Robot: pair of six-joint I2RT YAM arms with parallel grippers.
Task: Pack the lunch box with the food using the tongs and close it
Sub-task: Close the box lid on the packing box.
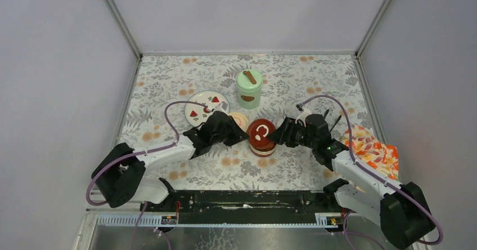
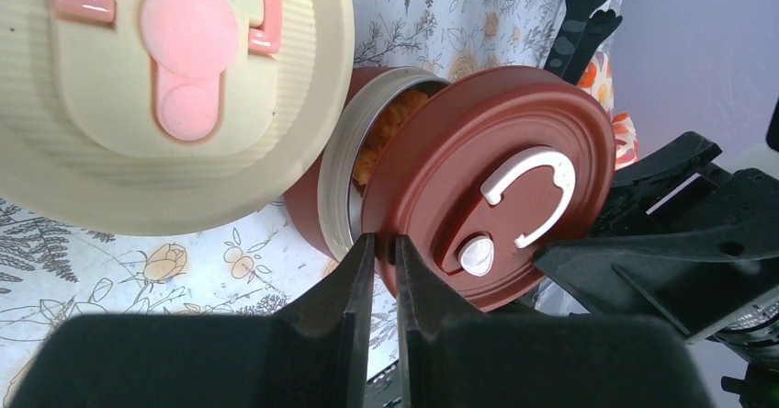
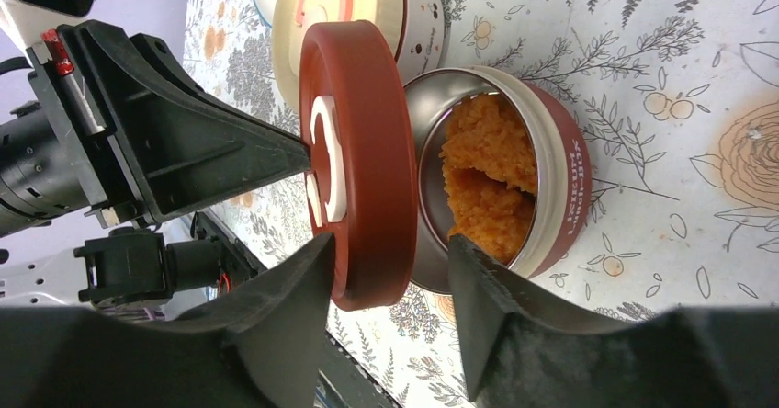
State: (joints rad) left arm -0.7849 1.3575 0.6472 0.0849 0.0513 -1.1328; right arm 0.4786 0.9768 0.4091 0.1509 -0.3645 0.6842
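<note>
A dark-red lid hangs tilted over the mouth of a small steel bowl filled with orange fried chunks. My left gripper is shut on the lid's rim. My right gripper is open and straddles the lid's opposite edge: one finger lies against the lid's top face, the other stands apart over the bowl's mouth. Another bowl under a cream lid sits just left of them. The mint-green jar stands behind, lid on. Dark tongs lie to the right.
A white plate with red fruit pictures lies at the back left, next to my left arm. An orange patterned cloth lies at the right beside my right arm. Grey walls enclose the flowered tabletop on three sides.
</note>
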